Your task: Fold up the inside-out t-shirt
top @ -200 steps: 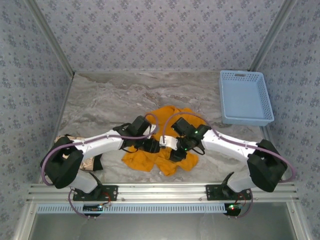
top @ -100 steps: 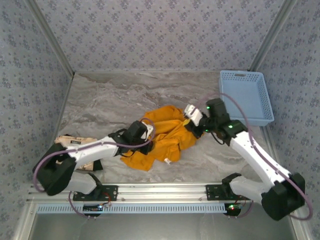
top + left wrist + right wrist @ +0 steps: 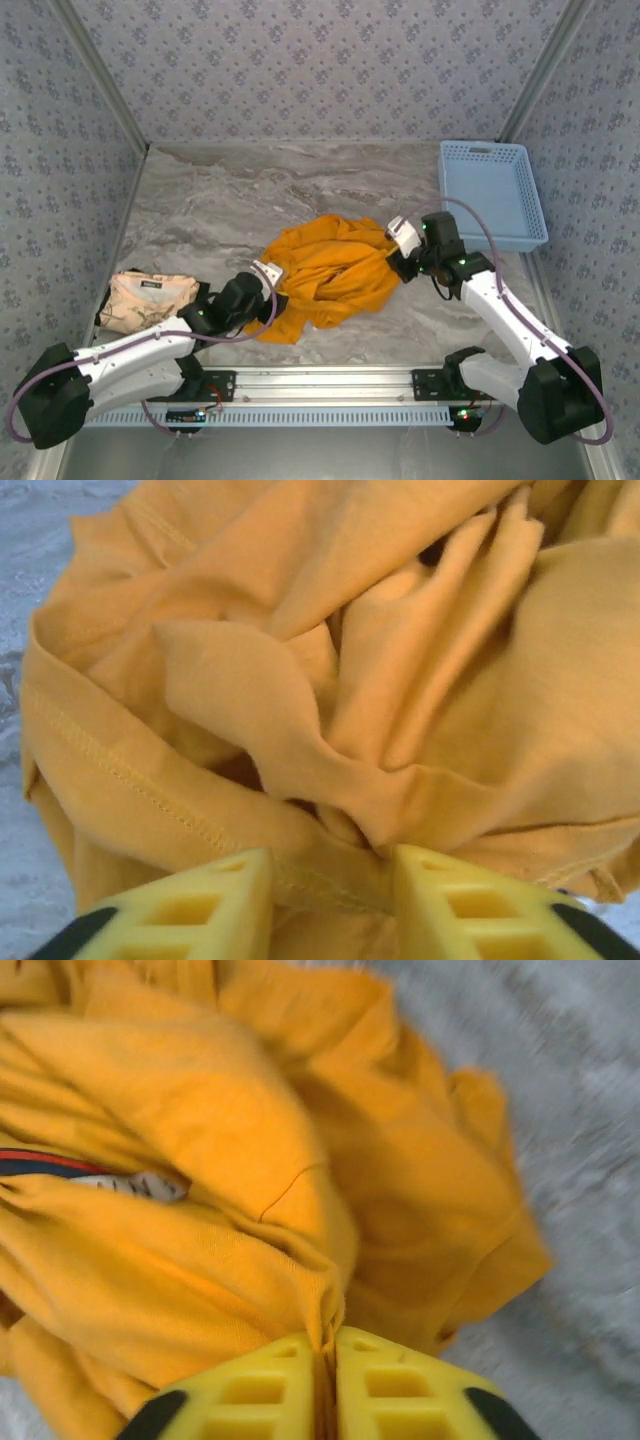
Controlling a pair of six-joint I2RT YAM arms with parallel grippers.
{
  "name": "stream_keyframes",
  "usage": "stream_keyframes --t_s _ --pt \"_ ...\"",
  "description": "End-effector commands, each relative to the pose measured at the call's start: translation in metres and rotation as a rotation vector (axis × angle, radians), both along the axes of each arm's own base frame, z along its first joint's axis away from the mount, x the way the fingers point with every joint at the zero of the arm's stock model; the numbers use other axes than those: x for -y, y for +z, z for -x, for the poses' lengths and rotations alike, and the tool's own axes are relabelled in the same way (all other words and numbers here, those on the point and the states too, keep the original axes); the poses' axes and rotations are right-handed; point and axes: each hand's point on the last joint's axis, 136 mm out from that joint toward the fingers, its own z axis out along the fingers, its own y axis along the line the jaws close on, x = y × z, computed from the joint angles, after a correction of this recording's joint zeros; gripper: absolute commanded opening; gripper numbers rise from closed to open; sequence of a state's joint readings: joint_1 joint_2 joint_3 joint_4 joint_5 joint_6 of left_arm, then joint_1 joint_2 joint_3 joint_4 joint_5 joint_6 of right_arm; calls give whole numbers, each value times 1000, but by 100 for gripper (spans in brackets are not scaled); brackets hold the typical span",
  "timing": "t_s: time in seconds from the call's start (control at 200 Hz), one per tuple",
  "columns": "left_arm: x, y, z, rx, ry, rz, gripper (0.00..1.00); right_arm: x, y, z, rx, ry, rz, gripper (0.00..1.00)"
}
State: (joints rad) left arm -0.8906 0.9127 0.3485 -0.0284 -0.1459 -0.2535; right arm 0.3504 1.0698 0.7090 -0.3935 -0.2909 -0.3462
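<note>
The inside-out t-shirt (image 3: 335,268) lies crumpled in an orange-yellow heap on the marble table, mid-front. My left gripper (image 3: 268,297) is at its lower-left edge. In the left wrist view the left gripper (image 3: 328,868) has its yellow fingers (image 3: 205,905) apart, with a stitched hem fold (image 3: 150,800) lying across the gap. My right gripper (image 3: 400,258) is at the shirt's right edge. The right wrist view shows the right gripper (image 3: 330,1348) shut on a raised fold of the t-shirt (image 3: 200,1260). A white tag (image 3: 135,1184) shows in a crease.
A beige cloth (image 3: 150,300) lies at the front left beside the left arm. A blue basket (image 3: 492,195) stands at the back right. Patterned walls close in the table on three sides, and a metal rail (image 3: 330,382) runs along the near edge.
The right arm swung out to the right with the shirt's edge, and the shirt spread that way. The left arm drew back toward the front left, uncovering the beige cloth.
</note>
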Motion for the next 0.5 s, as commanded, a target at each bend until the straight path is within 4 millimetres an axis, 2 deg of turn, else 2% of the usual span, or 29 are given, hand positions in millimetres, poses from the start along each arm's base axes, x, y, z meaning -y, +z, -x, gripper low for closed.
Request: stream_keyframes --t_s 0.0,0.095,0.195,0.24,0.325,0.38,0.495 --pt "18 52 -10 67 4 140 54 -1 7 2 60 32 89 23" --pt "32 78 -15 69 -39 164 68 -13 19 12 89 151 141 36" --pt "64 90 -11 14 -185 165 71 -39 29 34 158 380 201 41" --pt "77 89 -9 -19 -239 148 72 -48 30 39 187 449 222 42" --pt "96 71 -9 -73 -330 91 73 -62 27 44 212 540 207 44" --pt "104 59 -10 -94 -364 58 74 -72 19 54 204 650 177 45" --pt "120 38 1 -145 -487 59 75 -80 2 52 182 724 135 47"
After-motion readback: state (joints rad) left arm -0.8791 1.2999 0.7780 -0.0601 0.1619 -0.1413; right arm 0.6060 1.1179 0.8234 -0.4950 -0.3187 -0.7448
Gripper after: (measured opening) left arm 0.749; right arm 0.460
